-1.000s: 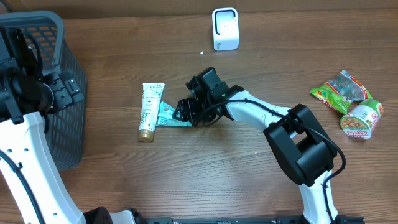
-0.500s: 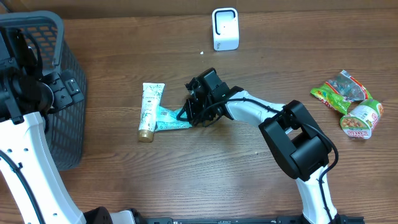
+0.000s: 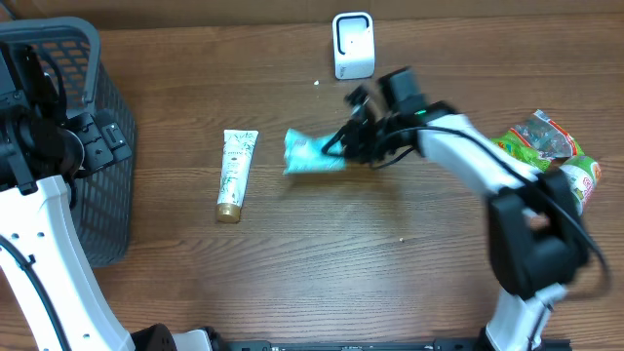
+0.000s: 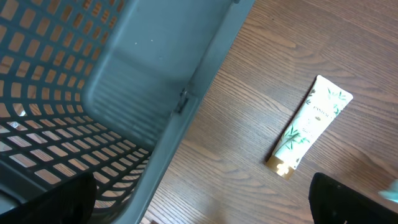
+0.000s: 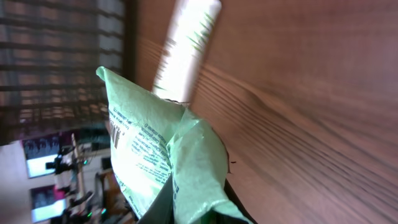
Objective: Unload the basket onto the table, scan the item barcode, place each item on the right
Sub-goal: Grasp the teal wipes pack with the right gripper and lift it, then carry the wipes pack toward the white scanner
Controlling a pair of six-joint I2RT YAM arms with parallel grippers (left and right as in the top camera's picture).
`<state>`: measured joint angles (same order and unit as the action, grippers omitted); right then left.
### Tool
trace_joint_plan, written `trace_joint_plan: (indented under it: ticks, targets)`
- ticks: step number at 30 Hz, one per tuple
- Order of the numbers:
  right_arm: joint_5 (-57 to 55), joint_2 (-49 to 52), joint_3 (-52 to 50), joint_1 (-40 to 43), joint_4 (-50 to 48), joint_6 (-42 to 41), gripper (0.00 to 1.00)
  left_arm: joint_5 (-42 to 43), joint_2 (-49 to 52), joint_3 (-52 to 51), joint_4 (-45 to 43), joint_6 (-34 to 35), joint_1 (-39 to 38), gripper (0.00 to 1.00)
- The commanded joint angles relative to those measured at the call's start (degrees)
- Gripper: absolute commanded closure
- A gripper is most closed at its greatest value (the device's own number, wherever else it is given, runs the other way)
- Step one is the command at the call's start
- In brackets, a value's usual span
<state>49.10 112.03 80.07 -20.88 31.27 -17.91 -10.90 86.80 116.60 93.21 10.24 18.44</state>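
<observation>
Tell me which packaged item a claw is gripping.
The pale teal packet, pinched in the right claw. The white tube lies free on the table, and the green snack bag and cup sit ungripped at the right.

Overhead, the right arm is one long motion smear. At the wrist, the right hand vanishes under the green packet, its print probably too soft to read. The basket runs off frame.

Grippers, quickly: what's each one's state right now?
Left gripper: open, holding nothing.
Right gripper: shut on the teal packet.
</observation>
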Motion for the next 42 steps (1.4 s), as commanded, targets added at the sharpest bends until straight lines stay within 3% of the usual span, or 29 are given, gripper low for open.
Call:
trace_joint_plan:
  ticks: [1, 8, 24, 33, 37, 38, 42]
  targets:
    - [0.33, -10.8, 0.68, 2.95, 1.7, 3.45, 0.96, 0.26, 0.09, 0.02, -0.07, -1.07, 0.28, 0.0]
    - [-12.61, -20.15, 0.68, 5.44, 11.61, 14.8, 0.96, 0.26, 0.09, 0.02, -0.09, -1.07, 0.28, 0.0]
    - [-19.65, -21.92, 0.68, 5.07, 11.82, 16.15, 0.96, 0.26, 0.09, 0.02, -0.07, -1.07, 0.28, 0.0]
    - [-53.09, -21.92, 0.68, -1.88, -4.61, 14.1, 0.96, 0.26, 0.09, 0.02, -0.09, -1.07, 0.28, 0.0]
    - [-63.17, -21.81, 0.66, -3.82, -15.45, 28.55, 0.96, 0.26, 0.09, 0.02, -0.09, -1.07, 0.28, 0.0]
    - [-64.5, -21.53, 0.66, -3.91, -20.24, 39.06, 0.96, 0.26, 0.09, 0.02, -0.09, -1.07, 0.28, 0.0]
    - [-64.61, -20.22, 0.66, -3.74, -30.14, 54.6, 0.96, 0.26, 0.09, 0.02, -0.09, -1.05, 0.28, 0.0]
